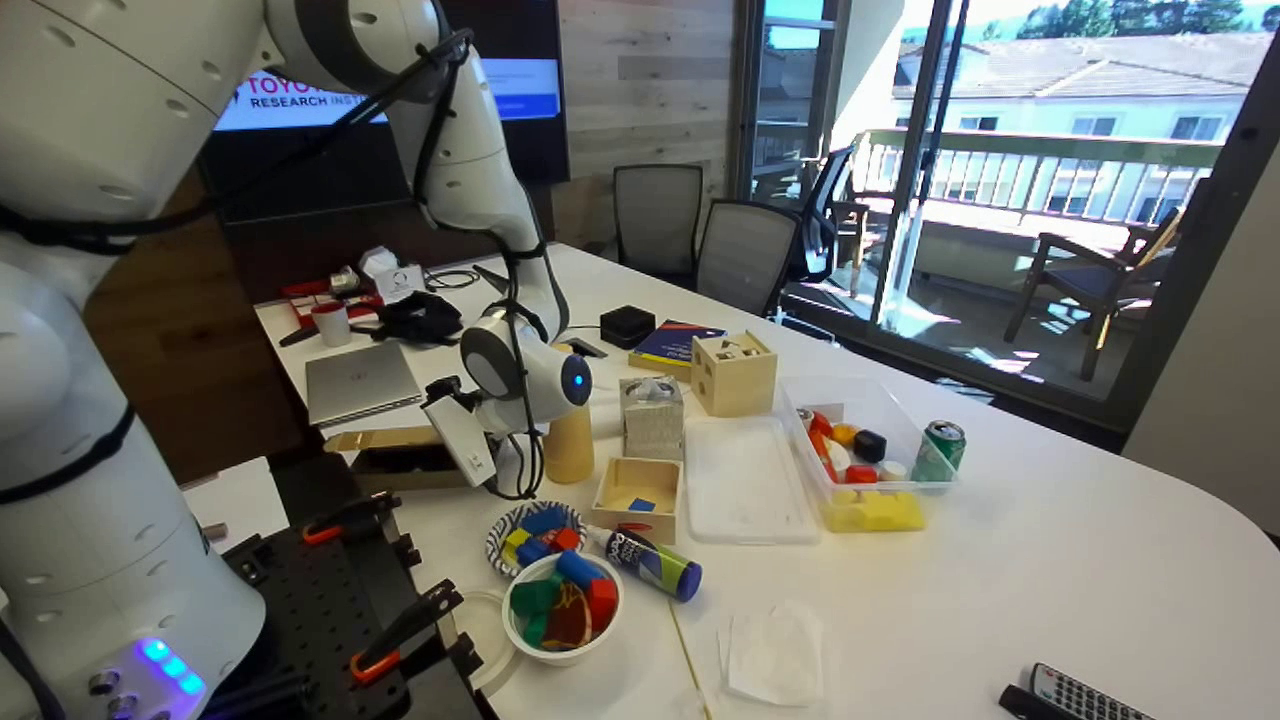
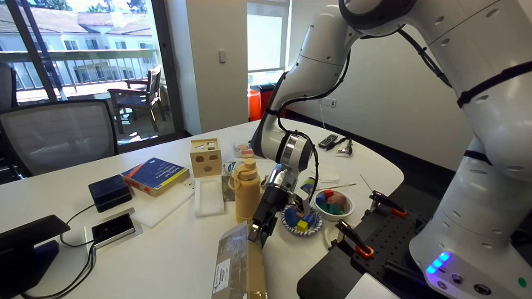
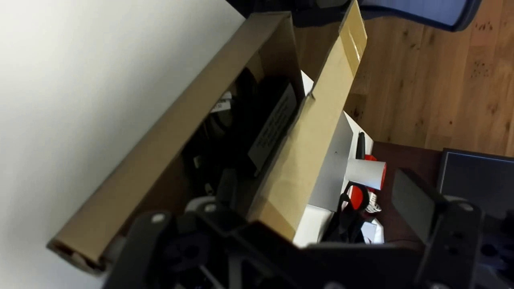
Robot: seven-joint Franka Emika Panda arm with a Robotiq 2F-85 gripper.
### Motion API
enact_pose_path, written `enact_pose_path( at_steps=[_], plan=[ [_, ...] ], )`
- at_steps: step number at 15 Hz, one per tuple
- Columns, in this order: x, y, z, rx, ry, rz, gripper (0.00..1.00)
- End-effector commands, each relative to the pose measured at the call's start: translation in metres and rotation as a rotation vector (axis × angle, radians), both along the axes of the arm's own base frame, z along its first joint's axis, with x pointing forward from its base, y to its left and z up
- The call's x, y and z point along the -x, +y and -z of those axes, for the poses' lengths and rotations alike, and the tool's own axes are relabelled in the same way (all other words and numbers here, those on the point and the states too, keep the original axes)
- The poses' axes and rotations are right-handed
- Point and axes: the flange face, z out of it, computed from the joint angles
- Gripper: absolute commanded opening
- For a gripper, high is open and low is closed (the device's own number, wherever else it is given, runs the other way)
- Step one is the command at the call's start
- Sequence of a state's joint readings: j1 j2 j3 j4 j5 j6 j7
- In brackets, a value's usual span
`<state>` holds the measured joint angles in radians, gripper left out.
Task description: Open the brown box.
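Observation:
The brown box (image 1: 405,478) stands on the table beside the tan bottle. Its flap lid (image 1: 385,438) is raised along one long side. In the wrist view the box's near wall (image 3: 160,148), its upright flap (image 3: 313,140) and dark items (image 3: 237,132) inside show. In an exterior view the labelled outer face of the flap (image 2: 232,261) leans up at the bottom edge, and the box is partly cut off. My gripper (image 2: 260,233) is at the end of the box. In the wrist view the gripper (image 3: 321,192) is open, one finger over the box interior, the other beyond the flap.
A tan bottle (image 2: 247,191) stands close to the gripper. A striped bowl (image 2: 302,229) and a white bowl (image 2: 334,214) hold coloured blocks. A closed laptop (image 1: 362,383) lies behind the box. A small wooden crate (image 1: 640,490) and a tissue box (image 1: 652,420) stand nearby.

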<state>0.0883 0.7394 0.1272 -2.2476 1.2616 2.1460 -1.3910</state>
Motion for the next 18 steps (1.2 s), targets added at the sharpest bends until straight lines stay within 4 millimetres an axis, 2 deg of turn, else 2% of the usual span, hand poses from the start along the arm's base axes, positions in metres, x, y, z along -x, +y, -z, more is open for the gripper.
enact_pose_path(
  at_steps=[1, 4, 6, 8, 14, 18],
  plan=[
    [-0.002, 0.012, -0.026, -0.032, -0.048, -0.025, 0.95],
    [-0.007, 0.023, -0.035, -0.037, -0.095, -0.021, 0.92],
    [-0.01, 0.03, -0.04, -0.051, -0.129, -0.017, 0.94],
    [-0.014, 0.038, -0.044, -0.062, -0.163, -0.006, 1.0],
    [-0.024, 0.071, -0.053, -0.062, -0.243, -0.019, 1.0],
    [-0.031, 0.092, -0.058, -0.029, -0.363, -0.001, 1.0]
  ],
)
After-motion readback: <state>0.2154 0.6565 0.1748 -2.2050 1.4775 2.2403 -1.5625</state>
